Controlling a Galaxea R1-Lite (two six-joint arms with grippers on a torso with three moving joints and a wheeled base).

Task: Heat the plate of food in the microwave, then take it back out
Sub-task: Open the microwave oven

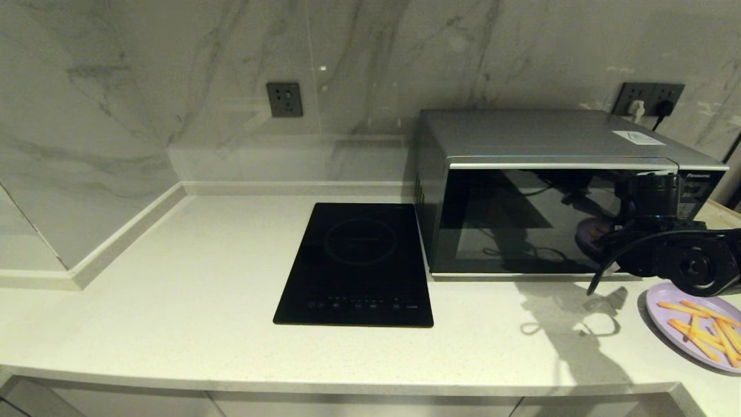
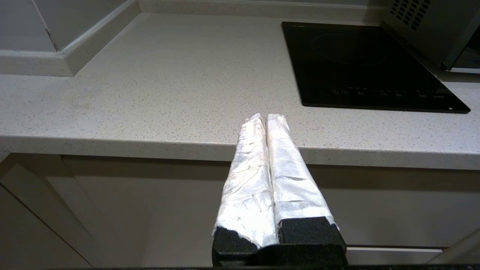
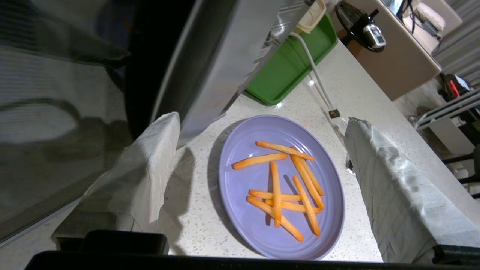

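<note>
On the pale counter [image 1: 173,278], your plate [image 3: 279,187] of fries sits just right of the closed microwave [image 1: 556,191]. Your right gripper [image 3: 258,123] hangs above it, fingers spread wide, empty. Left gripper [image 2: 267,119] is parked, clenched.

It was a home kitchen: a speckled white stone countertop [image 1: 173,301], black glass induction cooktop [image 1: 356,263], silver-grey microwave [image 1: 556,197], marble-veined wall.
</note>
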